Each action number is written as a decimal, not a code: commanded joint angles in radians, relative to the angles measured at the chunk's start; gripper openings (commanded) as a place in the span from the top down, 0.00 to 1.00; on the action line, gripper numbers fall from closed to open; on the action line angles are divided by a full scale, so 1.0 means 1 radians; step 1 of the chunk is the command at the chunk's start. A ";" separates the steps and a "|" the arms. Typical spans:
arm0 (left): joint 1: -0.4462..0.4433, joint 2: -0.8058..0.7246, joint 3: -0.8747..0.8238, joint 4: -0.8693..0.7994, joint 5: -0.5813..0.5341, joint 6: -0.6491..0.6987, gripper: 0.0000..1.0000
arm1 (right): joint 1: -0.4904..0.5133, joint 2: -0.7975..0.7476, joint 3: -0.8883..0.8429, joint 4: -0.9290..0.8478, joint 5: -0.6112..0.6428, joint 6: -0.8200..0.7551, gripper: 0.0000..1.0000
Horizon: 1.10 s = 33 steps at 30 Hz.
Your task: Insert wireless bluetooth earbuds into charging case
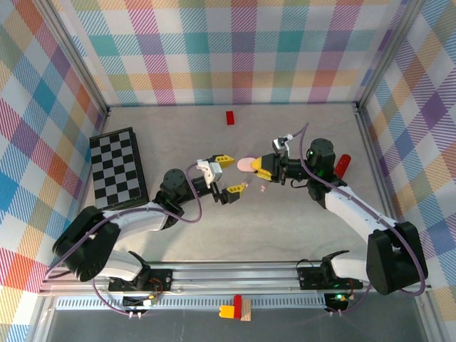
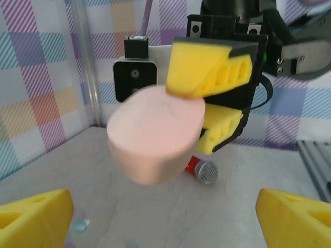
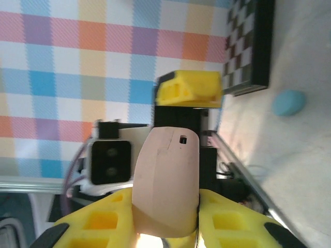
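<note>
A pink pebble-shaped charging case (image 1: 246, 164) hangs above the table with its lid closed. My right gripper (image 1: 259, 168) is shut on it. In the right wrist view the case (image 3: 168, 175) sits between my yellow fingers (image 3: 98, 225). My left gripper (image 1: 229, 175) is open just left of the case, and its fingers do not touch it. In the left wrist view the case (image 2: 155, 137) floats ahead of my two wide-apart fingertips (image 2: 33, 219). A tiny light blue earbud (image 2: 80, 225) lies on the table by the left fingertip.
A chessboard (image 1: 117, 167) lies at the left. A red block (image 1: 230, 117) sits near the back wall. A red and silver cylinder (image 2: 202, 169) lies behind the case, beside the right arm (image 1: 343, 165). A light blue pebble-shaped thing (image 3: 288, 102) rests near the chessboard (image 3: 248, 46).
</note>
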 commanded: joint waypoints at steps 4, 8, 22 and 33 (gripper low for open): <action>0.008 0.058 0.052 0.244 0.074 -0.071 0.14 | -0.003 0.034 -0.023 0.434 -0.014 0.340 0.91; 0.008 0.081 0.098 0.244 0.117 -0.082 0.18 | -0.004 0.047 -0.023 0.466 -0.018 0.370 0.91; 0.008 0.149 0.213 0.244 0.258 -0.121 0.37 | -0.001 0.027 -0.027 0.395 -0.046 0.322 0.94; 0.009 0.162 0.221 0.243 0.286 -0.103 0.46 | -0.002 0.017 -0.017 0.387 -0.056 0.326 0.94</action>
